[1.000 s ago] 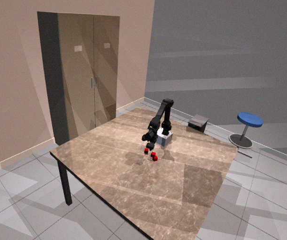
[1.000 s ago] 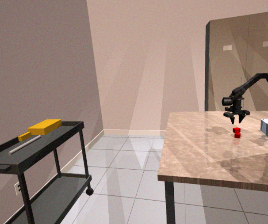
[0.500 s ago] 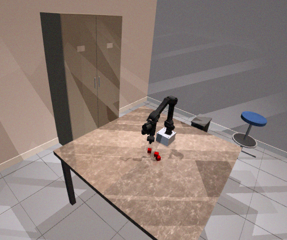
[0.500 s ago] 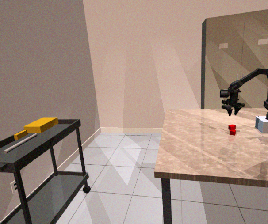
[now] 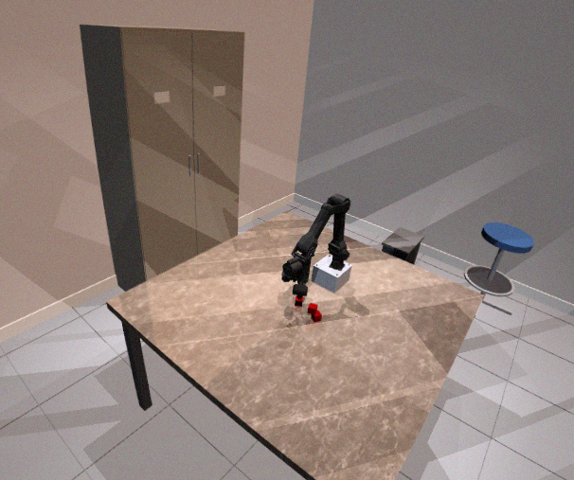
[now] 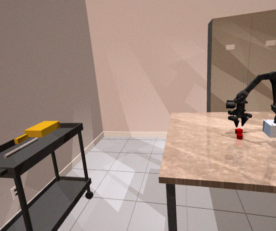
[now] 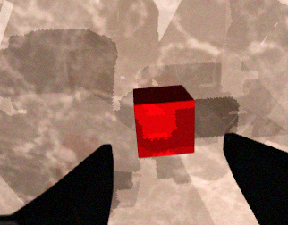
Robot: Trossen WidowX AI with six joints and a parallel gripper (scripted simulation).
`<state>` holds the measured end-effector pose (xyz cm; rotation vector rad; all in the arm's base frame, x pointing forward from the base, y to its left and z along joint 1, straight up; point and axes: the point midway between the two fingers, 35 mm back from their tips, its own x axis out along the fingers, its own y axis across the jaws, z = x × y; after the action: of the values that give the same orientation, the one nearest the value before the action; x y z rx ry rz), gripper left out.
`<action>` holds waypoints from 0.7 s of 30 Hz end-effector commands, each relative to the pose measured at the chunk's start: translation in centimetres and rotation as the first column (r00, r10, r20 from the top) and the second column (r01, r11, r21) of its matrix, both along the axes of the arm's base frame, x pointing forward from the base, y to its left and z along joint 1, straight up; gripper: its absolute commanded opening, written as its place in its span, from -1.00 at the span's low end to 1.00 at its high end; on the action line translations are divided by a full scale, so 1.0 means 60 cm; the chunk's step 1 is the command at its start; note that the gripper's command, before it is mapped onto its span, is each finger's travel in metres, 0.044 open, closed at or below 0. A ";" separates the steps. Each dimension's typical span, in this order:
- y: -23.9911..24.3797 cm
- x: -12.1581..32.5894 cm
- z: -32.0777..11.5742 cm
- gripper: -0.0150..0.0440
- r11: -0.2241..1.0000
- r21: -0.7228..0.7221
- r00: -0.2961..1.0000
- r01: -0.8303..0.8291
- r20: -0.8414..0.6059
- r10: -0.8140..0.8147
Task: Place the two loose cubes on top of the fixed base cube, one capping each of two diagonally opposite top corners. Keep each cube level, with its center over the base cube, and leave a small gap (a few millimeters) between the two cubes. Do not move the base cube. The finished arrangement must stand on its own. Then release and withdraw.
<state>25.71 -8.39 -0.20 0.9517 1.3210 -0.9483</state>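
Three red cubes are on the table. The base cube (image 5: pixel 316 316) (image 6: pixel 239 136) stands lowest. A placed cube (image 5: pixel 313 308) (image 6: pixel 239 131) sits on it, shifted off its center toward one corner; levelness is too small to judge. The other loose cube (image 5: pixel 298 301) (image 7: pixel 164 129) stands apart, left of the stack in the top view; in the exterior view I cannot tell it from the upper cube. My gripper (image 5: pixel 298 294) (image 6: pixel 240 126) (image 7: pixel 168 147) is open and empty, pointing down above this loose cube. In the wrist view, the cube lies between and beyond the spread fingertips.
The tan marble table (image 5: pixel 340 362) (image 6: pixel 202 158) carries the arm's white base box (image 5: pixel 331 275) (image 6: pixel 274 129) behind the cubes. A dark cart (image 6: pixel 48 146) with yellow blocks, a blue stool (image 5: pixel 506 237) and a cabinet (image 5: pixel 164 143) (image 6: pixel 228 69) stand away from the table.
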 end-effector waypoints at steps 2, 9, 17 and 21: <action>0.001 -0.002 -0.013 0.41 1.000 0.003 1.000 -0.004 -0.006 0.004; 0.001 -0.001 -0.032 0.41 1.000 0.003 1.000 -0.004 -0.006 0.004; 0.000 -0.001 -0.054 0.41 1.000 0.003 1.000 -0.004 -0.006 0.004; 0.000 -0.002 -0.063 0.41 1.000 0.003 1.000 -0.004 -0.006 0.004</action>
<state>25.69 -8.40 -3.53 0.9513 1.3245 -0.9497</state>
